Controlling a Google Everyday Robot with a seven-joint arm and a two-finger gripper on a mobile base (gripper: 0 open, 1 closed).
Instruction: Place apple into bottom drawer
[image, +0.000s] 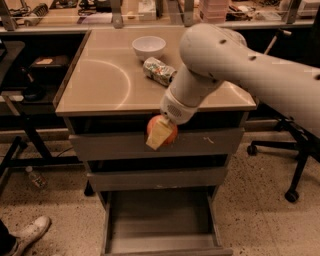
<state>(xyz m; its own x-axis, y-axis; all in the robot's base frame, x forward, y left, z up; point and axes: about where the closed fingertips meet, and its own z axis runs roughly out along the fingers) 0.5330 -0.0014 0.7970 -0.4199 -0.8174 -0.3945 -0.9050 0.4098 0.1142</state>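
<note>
My gripper (161, 132) is shut on the red apple (170, 136) and holds it in the air just in front of the cabinet's top drawer front, past the front edge of the tabletop. One tan finger (157, 135) covers the apple's left side. The bottom drawer (161, 220) is pulled out below, an open shallow tray with nothing visible in it. The apple hangs well above it, roughly over its rear middle. The orange fruit is hidden behind my arm.
A white bowl (148, 46) and a silver drink can (159, 70) sit on the cabinet's tan top (100, 80). An office chair base (292, 165) stands at the right, a shoe (30, 232) and a bottle (36, 177) on the floor at the left.
</note>
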